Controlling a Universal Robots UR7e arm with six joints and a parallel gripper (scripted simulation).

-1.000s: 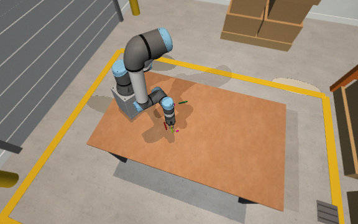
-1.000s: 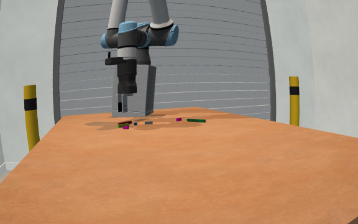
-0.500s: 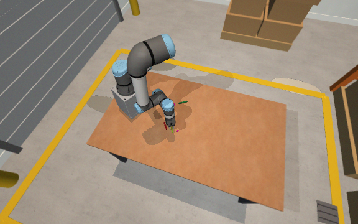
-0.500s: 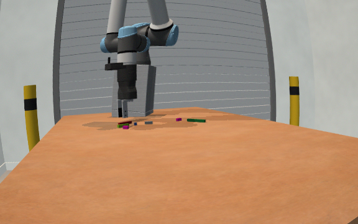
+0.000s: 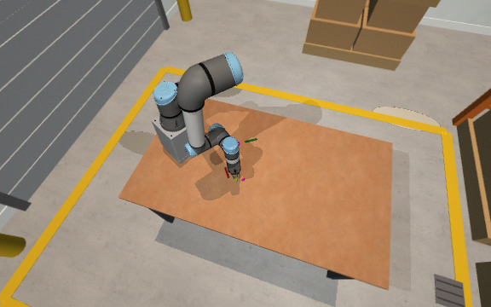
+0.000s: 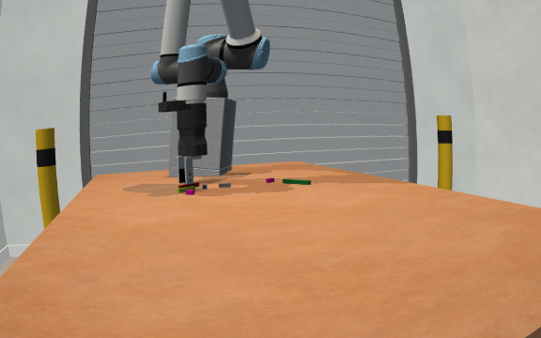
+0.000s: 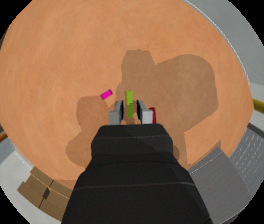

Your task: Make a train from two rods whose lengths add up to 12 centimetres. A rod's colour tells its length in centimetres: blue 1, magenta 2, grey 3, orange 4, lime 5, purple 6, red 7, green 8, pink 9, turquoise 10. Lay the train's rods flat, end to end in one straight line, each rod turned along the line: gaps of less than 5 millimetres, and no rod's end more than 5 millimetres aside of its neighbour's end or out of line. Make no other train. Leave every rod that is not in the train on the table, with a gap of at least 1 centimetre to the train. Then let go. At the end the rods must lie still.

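Observation:
My gripper (image 5: 235, 176) (image 6: 185, 182) (image 7: 130, 106) is partly open, pointing down low over the table, its fingers on either side of the lime rod (image 5: 236, 179) (image 6: 181, 191) (image 7: 129, 97). Both fingers stand clear of that rod, which lies flat. The red rod (image 5: 227, 172) (image 6: 189, 185) (image 7: 154, 115) lies close outside one finger, partly hidden in the wrist view. A magenta rod (image 5: 243, 179) (image 6: 190, 192) (image 7: 106, 94) lies slanted on the other side.
A blue rod (image 6: 205, 187) and a grey rod (image 6: 224, 185) lie near the gripper. Another magenta rod (image 5: 239, 143) (image 6: 270, 180) lies beside the green rod (image 5: 251, 140) (image 6: 297, 181), farther off. All are on the brown table (image 5: 314, 183) (image 6: 299, 258).

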